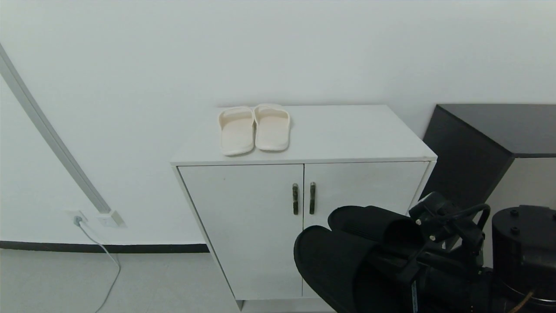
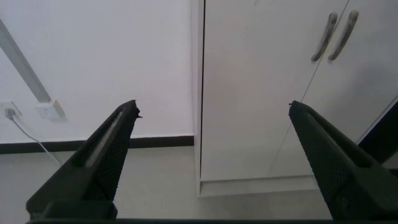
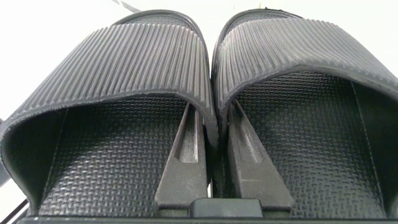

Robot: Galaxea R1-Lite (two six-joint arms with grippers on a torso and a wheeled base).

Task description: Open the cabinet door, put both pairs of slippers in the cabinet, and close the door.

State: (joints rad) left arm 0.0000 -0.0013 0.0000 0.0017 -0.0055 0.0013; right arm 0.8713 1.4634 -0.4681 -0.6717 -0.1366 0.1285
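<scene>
A white two-door cabinet (image 1: 243, 226) stands against the wall, both doors shut, with two dark handles (image 1: 303, 198) at the middle seam. A pair of cream slippers (image 1: 254, 129) lies on its top, left of centre. My right gripper (image 3: 211, 155) is shut on a pair of black slippers (image 1: 347, 252), pinching the two inner walls together, low in front of the right door. My left gripper (image 2: 211, 112) is open with nothing between its fingers, low before the cabinet's left door (image 2: 261, 93).
A black cabinet (image 1: 491, 143) stands right of the white one. A wall socket with a grey cable (image 1: 102, 248) sits low on the left wall, and a grey conduit (image 1: 47, 130) runs diagonally above it. Open floor lies left of the cabinet.
</scene>
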